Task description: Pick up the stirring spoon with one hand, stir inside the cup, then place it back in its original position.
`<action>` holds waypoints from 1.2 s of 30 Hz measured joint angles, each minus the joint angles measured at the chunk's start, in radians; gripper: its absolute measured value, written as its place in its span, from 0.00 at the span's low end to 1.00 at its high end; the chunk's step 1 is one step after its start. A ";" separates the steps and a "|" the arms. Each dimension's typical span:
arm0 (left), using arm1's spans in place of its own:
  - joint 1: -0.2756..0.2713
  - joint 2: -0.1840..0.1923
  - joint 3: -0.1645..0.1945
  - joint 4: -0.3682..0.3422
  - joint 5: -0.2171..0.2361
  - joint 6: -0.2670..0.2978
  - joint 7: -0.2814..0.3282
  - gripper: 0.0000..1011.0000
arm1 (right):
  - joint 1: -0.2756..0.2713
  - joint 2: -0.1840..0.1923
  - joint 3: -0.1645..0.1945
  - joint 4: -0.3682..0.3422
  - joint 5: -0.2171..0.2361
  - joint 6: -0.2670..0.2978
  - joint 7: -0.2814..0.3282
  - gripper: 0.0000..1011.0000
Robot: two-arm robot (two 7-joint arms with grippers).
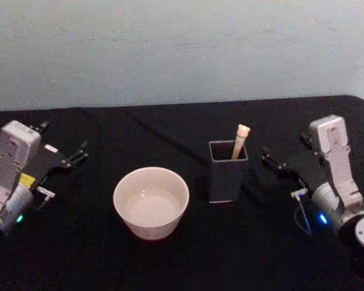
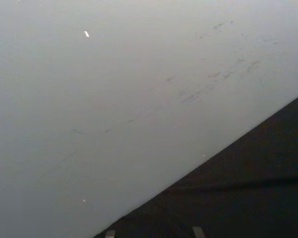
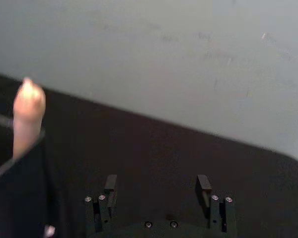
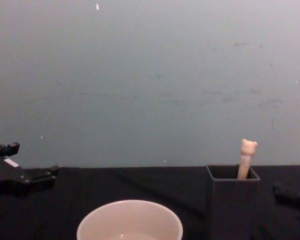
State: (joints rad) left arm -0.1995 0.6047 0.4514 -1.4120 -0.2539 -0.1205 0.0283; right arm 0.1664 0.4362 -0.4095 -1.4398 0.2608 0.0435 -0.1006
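The stirring spoon (image 1: 239, 140) is parked in the dark grey holder (image 1: 227, 173), long axis nearly upright with a slight lean, bear head pointing up above the rim. The cream cup (image 1: 151, 202) is set just beside it, toward the counter's (image 1: 79, 254) left edge. The left gripper (image 1: 77, 154) and right gripper (image 1: 268, 159) are held apart from everything, near the counter's side edges, fingers spread open on both.

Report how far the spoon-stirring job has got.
Nothing looks done: the stirring spoon stands in the dark grey holder, bear head above the rim. Nothing is in hand: the right gripper is open beside the holder, the left gripper open off to the cup's left. Picking up, stirring and returning the spoon all remain.
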 joint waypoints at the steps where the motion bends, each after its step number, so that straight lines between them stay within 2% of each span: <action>1: 0.000 0.000 0.000 0.000 0.000 0.000 0.000 0.99 | -0.005 0.000 -0.001 0.001 -0.003 0.005 -0.001 0.99; 6: 0.000 0.000 0.000 0.000 0.000 0.000 0.000 0.99 | -0.014 -0.016 0.006 0.016 -0.010 0.026 -0.006 0.99; 36: 0.000 0.000 0.000 0.000 0.000 0.000 0.000 0.99 | -0.010 -0.010 0.005 0.009 -0.004 0.022 -0.003 0.99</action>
State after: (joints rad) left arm -0.1995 0.6047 0.4514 -1.4120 -0.2539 -0.1205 0.0283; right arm 0.1563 0.4259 -0.4049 -1.4308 0.2563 0.0653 -0.1033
